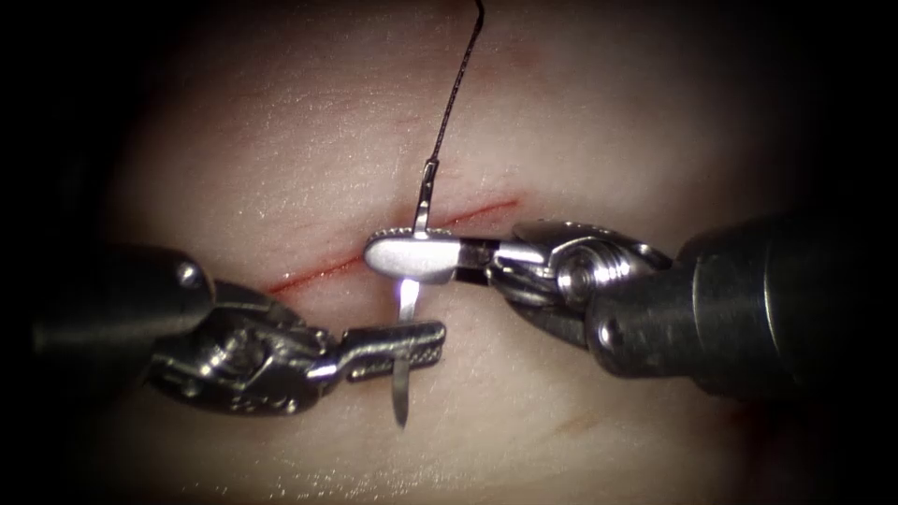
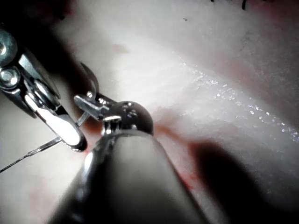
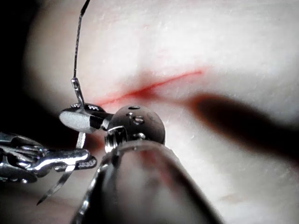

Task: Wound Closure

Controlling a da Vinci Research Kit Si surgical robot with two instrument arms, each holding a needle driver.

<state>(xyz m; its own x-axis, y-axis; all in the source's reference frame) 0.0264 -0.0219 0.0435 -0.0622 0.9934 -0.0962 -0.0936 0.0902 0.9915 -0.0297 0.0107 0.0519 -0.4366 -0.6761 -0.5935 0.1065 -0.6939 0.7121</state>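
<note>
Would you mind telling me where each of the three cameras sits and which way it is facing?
Endoscope view: above and in front, facing the cut; left tool and right tool both grip the needle, clear of the tissue.
Left wrist view: looks along the left shaft at its jaws.
Right wrist view: looks along the right shaft at its jaws.
Shared: endoscope and right wrist views show needle, thread and cut.

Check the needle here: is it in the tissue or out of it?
Out. The needle hangs above the tissue, gripped by the right hand near its thread end and the left hand near its point.
</note>
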